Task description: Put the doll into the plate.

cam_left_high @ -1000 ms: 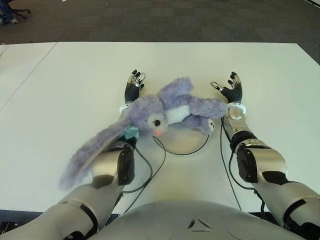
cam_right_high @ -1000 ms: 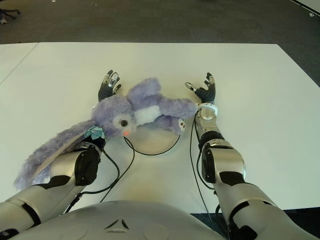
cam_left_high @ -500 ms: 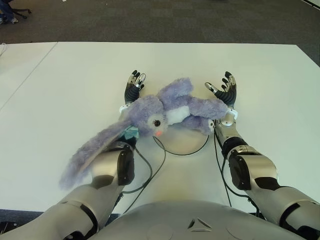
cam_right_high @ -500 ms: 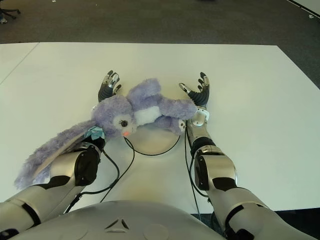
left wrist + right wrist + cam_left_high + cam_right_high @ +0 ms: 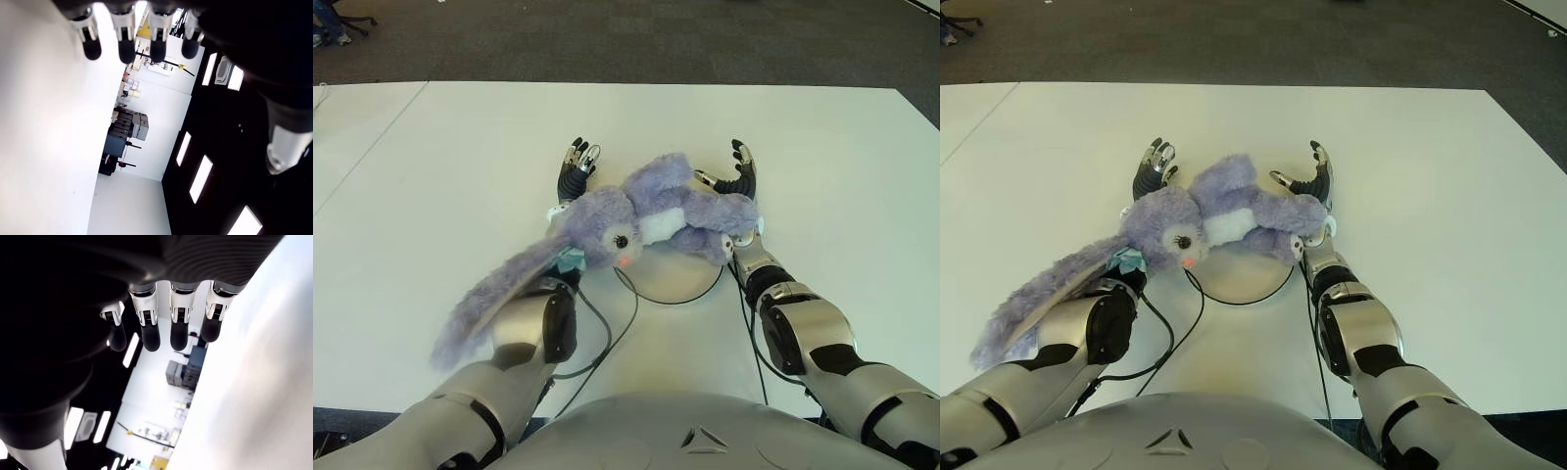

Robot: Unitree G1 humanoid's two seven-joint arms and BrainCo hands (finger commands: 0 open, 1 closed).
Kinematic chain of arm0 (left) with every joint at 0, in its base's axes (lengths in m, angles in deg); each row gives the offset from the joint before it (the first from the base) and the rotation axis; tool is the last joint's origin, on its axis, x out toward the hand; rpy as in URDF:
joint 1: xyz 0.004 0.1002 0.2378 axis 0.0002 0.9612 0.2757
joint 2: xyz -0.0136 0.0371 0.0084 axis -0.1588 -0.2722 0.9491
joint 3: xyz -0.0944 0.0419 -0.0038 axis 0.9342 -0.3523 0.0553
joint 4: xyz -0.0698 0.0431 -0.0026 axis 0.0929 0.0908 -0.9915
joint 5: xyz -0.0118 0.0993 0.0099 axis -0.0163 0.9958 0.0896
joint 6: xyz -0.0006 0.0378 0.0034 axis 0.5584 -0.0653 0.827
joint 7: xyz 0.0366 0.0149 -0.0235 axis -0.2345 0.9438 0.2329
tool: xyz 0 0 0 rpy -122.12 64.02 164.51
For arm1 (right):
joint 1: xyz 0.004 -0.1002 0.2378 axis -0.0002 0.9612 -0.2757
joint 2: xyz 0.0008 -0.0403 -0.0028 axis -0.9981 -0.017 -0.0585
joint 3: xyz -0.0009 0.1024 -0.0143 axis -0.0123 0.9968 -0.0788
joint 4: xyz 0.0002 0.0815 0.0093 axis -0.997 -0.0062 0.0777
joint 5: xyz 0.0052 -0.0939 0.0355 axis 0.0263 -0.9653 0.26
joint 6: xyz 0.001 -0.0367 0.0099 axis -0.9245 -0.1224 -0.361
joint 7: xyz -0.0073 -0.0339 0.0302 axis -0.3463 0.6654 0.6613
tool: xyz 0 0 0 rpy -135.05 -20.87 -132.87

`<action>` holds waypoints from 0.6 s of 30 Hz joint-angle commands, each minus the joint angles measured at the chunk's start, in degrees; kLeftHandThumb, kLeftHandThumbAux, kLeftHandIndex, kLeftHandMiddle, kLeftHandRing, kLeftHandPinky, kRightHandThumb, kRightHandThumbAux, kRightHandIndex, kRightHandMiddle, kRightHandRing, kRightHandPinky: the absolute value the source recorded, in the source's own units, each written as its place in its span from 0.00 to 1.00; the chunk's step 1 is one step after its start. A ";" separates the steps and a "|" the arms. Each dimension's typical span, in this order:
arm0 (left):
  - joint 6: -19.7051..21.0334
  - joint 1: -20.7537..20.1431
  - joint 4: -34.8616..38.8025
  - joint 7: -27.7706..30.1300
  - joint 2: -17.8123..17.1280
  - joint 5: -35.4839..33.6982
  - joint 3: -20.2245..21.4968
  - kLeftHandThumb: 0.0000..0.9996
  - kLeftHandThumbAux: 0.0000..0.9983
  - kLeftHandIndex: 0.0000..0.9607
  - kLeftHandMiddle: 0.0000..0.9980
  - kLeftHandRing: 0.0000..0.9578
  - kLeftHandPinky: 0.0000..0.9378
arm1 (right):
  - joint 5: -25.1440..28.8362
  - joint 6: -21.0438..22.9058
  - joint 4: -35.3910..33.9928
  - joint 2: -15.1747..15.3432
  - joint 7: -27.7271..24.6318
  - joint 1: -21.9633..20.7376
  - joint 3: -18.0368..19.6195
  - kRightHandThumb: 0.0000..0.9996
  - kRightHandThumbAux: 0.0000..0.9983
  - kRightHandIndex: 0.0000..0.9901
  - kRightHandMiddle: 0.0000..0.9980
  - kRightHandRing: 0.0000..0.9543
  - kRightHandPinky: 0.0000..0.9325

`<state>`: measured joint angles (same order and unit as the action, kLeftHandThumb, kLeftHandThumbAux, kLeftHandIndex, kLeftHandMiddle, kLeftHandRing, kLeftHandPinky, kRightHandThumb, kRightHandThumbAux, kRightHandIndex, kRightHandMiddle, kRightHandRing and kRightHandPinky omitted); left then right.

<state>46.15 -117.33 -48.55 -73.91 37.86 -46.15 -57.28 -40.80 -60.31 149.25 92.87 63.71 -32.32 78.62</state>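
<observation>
closer now, open right hand (image 5: 736, 176) touches fluffy purple long-eared doll (image 5: 646, 217); left hand (image 5: 576, 166) open.

Doll (image 5: 646, 215) fuzzy plush; table (image 5: 460, 166) smooth matt.

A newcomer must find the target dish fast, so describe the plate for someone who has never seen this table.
On the large white table, look between the robot's two forearms. The round white plate lies flat there, mostly covered by the fluffy purple long-eared bunny doll. A thin dark rim sets it apart from the white tabletop.
</observation>
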 commanded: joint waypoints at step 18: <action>6.18 12.93 -7.21 1.79 -0.19 0.20 0.03 0.00 0.59 0.00 0.08 0.08 0.08 | 1.72 3.67 7.46 -3.59 -1.37 13.66 2.30 0.00 0.87 0.18 0.16 0.14 0.14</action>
<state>46.13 -117.18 -48.55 -72.75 37.71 -46.07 -57.43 -40.44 -59.83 149.25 92.69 64.21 -32.35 79.41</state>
